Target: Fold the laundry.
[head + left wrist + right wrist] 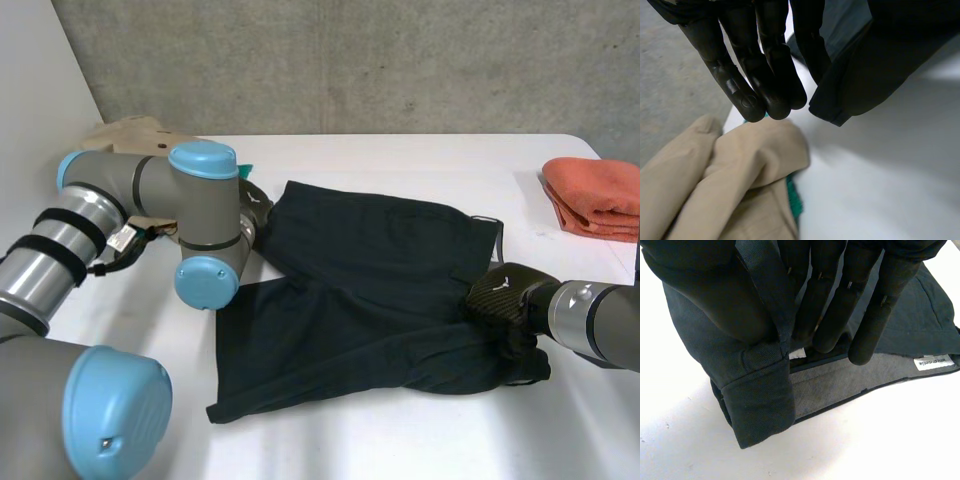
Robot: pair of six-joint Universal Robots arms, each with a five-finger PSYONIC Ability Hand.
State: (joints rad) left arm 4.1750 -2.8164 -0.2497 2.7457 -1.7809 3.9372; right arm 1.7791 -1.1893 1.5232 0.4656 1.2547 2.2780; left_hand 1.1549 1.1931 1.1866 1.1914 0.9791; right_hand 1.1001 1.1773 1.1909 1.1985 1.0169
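1. On the white table (400, 150), black shorts (370, 290) lie spread across the middle, with the legs toward the robot's left and the waistband toward its right.
2. The left hand (257, 203) is at the far leg's hem corner. Its fingers (757, 75) are straight and packed together, pinching that corner, which hangs raised off the table.
3. The right hand (505, 292) sits on the waistband close to its near end. Thumb and fingers pinch a fold of the band, and a white label (932, 362) lies near the fingertips.
4. A folded orange cloth (595, 195) lies at the table's right edge, well apart from the shorts.
5. A beige garment (740, 180) lies just beyond the left hand's fingertips, with a teal edge (794, 197) showing beneath it.
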